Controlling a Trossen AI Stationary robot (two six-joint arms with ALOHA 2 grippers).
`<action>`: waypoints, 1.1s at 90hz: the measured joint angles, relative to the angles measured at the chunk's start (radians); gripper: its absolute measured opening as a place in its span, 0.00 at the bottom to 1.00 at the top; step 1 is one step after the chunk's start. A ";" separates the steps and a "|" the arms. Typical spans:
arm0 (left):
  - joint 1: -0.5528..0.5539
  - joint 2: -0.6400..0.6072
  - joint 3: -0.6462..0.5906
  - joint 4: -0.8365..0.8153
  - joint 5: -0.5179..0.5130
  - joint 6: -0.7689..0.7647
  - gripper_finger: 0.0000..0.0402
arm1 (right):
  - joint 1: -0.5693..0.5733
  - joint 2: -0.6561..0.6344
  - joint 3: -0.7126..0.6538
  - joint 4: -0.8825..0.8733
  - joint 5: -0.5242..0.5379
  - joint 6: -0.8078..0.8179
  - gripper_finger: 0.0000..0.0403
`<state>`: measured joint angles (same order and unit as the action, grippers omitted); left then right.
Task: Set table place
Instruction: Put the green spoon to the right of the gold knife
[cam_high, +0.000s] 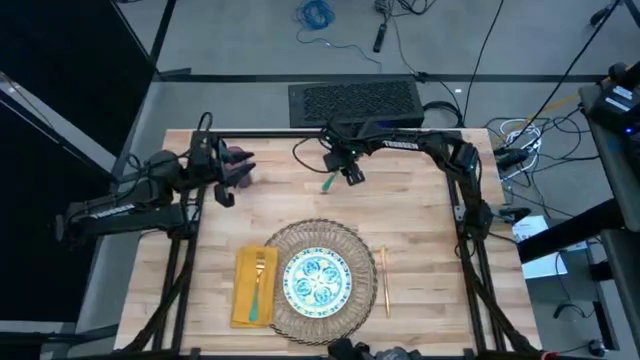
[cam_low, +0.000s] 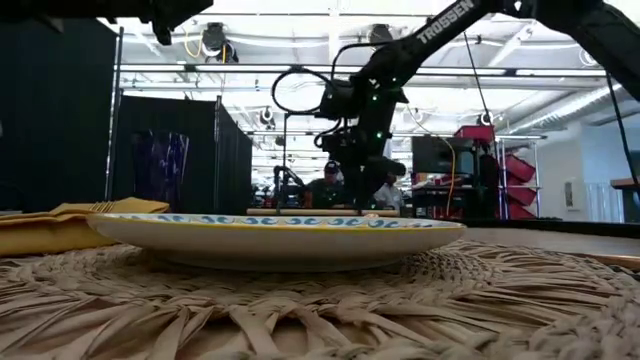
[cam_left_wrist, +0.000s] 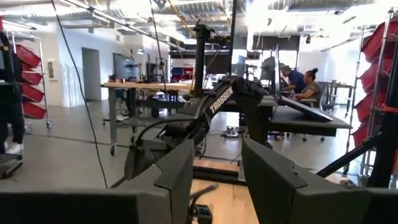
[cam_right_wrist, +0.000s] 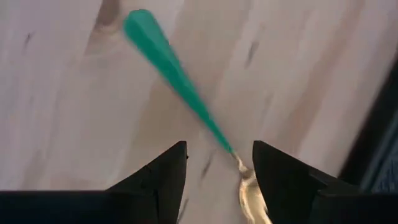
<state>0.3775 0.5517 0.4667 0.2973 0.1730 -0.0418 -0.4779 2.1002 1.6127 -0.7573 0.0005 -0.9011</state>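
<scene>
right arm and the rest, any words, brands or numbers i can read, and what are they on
"TROSSEN": white letters on the right arm, read in the low view.
"TROSSEN": the same arm in the left wrist view.
High view: small white lettering on that arm, also "TROSSEN".
No other text on the plate or table.

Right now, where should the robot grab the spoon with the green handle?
Probably at the thin neck of the spoon, where teal handle meets gold bowl, coming straight down from above. It lies flat on the table, and the right gripper already straddles that spot, open.
</scene>
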 joint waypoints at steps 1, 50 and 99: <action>0.000 0.001 0.000 0.000 0.000 0.000 0.30 | 0.001 0.001 0.000 0.002 -0.001 -0.001 0.42; 0.000 0.005 0.000 0.002 0.000 0.002 0.30 | -0.013 0.044 0.000 0.045 -0.058 0.011 0.42; 0.000 0.005 0.000 0.001 0.000 0.003 0.30 | -0.050 0.089 0.004 0.027 -0.129 0.040 0.34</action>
<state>0.3775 0.5564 0.4667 0.2981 0.1732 -0.0385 -0.5275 2.1891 1.6163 -0.7299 -0.1287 -0.8606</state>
